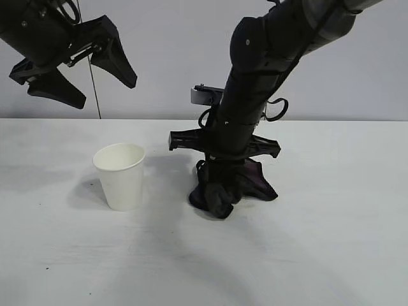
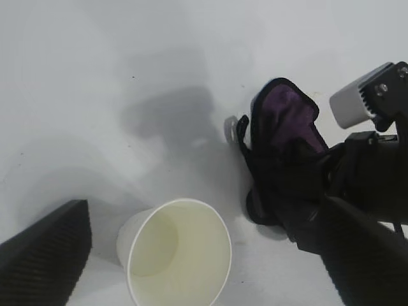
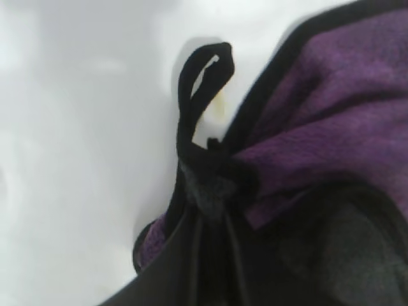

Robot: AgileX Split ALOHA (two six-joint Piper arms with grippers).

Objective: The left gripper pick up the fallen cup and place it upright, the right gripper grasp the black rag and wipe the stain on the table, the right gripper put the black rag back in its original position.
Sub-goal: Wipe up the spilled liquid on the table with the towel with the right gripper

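The white paper cup (image 1: 121, 175) (image 2: 175, 255) stands upright on the white table (image 1: 319, 242), left of centre. My left gripper (image 1: 105, 92) (image 2: 203, 210) hangs open well above it, touching nothing. At mid-table my right gripper (image 1: 220, 171) (image 3: 213, 191) points down and is shut on the black rag (image 1: 224, 190) (image 2: 287, 140) (image 3: 331, 115), whose inner face is purple. The bunched rag rests on the table to the right of the cup, apart from it. The stain is hidden under the rag, apart from a faint yellowish mark (image 3: 220, 108) beside the rag's loop (image 3: 197, 83).
A grey wall stands behind the table's far edge. Bare tabletop lies to the right of the rag and along the near edge. A tiny dark speck (image 1: 46, 268) marks the front left.
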